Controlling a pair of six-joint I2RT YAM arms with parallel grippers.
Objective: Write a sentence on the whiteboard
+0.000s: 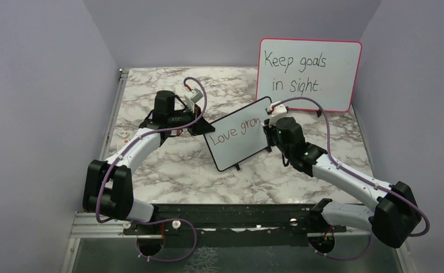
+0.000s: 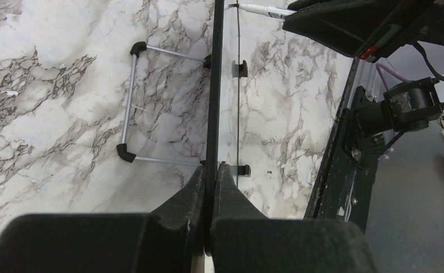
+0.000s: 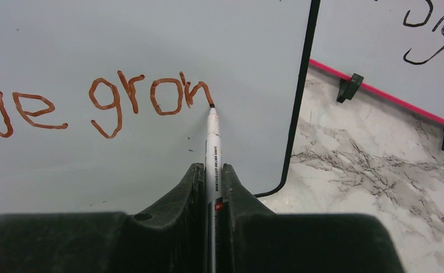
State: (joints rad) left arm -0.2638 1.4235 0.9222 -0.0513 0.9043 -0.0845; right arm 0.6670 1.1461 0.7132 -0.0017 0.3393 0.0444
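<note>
Two boards: the black-framed whiteboard (image 1: 239, 135), pinched edge-on between the fingers of the left gripper (image 2: 211, 169), and a pink-framed board (image 1: 309, 74) beyond the fingertips of the right gripper (image 3: 212, 168). One marker (image 3: 213, 142) sits clamped between those right fingers.

Even, soft light; sharp focus

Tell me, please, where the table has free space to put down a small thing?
The table is bare between the whiteboard and the black rail at the near edge, and at the far left, behind the left gripper. The middle is crowded: the left gripper clamps the whiteboard's edge, the right gripper holds the marker on it, near the pink-framed board.
</note>
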